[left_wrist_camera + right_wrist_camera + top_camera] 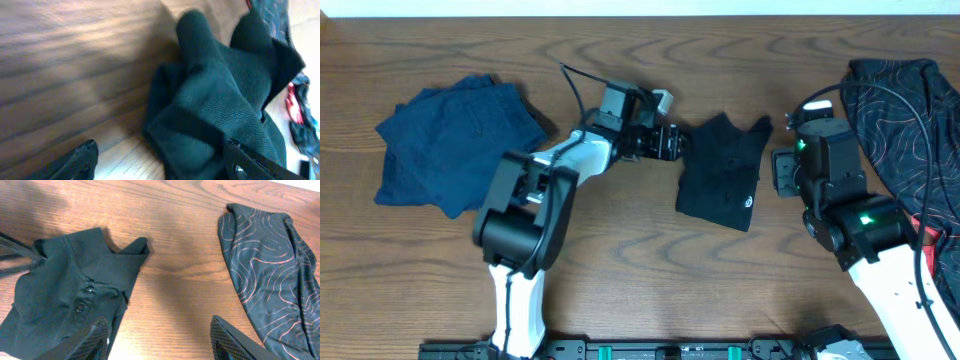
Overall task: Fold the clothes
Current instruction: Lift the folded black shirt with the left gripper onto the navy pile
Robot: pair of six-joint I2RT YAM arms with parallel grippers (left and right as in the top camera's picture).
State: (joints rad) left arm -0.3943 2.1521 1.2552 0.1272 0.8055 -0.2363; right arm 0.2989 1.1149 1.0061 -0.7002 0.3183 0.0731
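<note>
The black shirt [725, 175] lies crumpled and partly folded on the table [650, 280], with the left fingers [80, 160] spread open at its left edge and the right fingers [92, 340] released and empty just right of it, while the blue garment [455, 145] well to its left looks roughly folded and the patterned garment [895, 110] to its right is still to do.

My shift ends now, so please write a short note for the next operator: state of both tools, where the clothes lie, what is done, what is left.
Left tool: open, at the black shirt's left edge, not gripping.
Right tool: open, over the table between the black shirt and the patterned garment.
Blue garment: bundled at far left.
Done: black shirt looks partly folded but rumpled.
Left: finish the black shirt, then likely fold the patterned garment.
</note>
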